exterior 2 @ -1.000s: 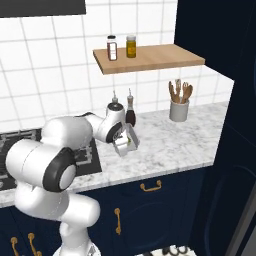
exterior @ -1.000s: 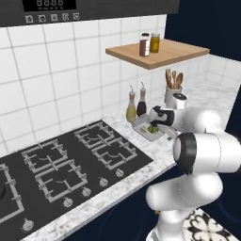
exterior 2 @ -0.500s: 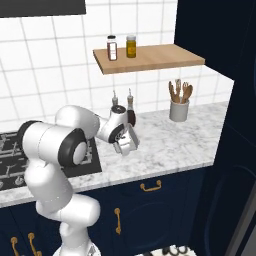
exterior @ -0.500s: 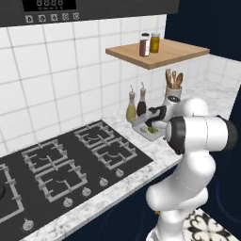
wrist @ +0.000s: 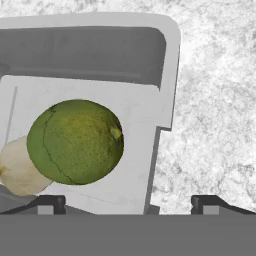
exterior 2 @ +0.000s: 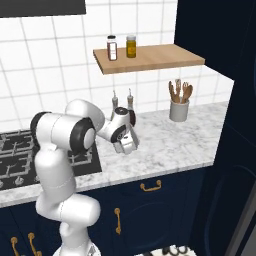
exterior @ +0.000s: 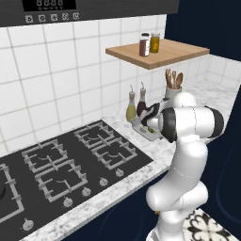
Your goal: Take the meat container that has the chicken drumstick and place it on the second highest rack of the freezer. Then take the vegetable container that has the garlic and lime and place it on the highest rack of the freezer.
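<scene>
On the left of the marble table (exterior 2: 170,145) lies a black gas hob (exterior: 70,164), its knobs along the table's front edge. Just right of the hob, near the back edge by the tiled wall, stand two bottles (exterior: 135,106), one yellowish and one dark. In front of them, beside the hob's right rear corner, sits a pale grey tray (wrist: 167,75) flat on the marble. In the hand view the lime (wrist: 75,141) rests in the tray on its light floor, and the garlic (wrist: 17,167) lies touching the lime's lower left side, partly cut off by the picture edge. One rounded corner of the tray and its rim run down the middle of that view, with bare marble beyond it.

The white arm bends low over this spot, and the gripper (wrist: 130,202) hangs just above the tray. Its fingers (wrist: 210,204) are spread wide, one dark tip over the tray floor near the garlic and the other over the marble outside the rim, so the rim lies between them; they pinch nothing. In the right base view the gripper (exterior 2: 128,145) points down at the table in front of the bottles.

Farther right, near the back edge, stands a grey pot of wooden utensils (exterior 2: 179,104). Above the table a wooden shelf (exterior 2: 150,59) on the wall carries two small jars (exterior 2: 121,47)
</scene>
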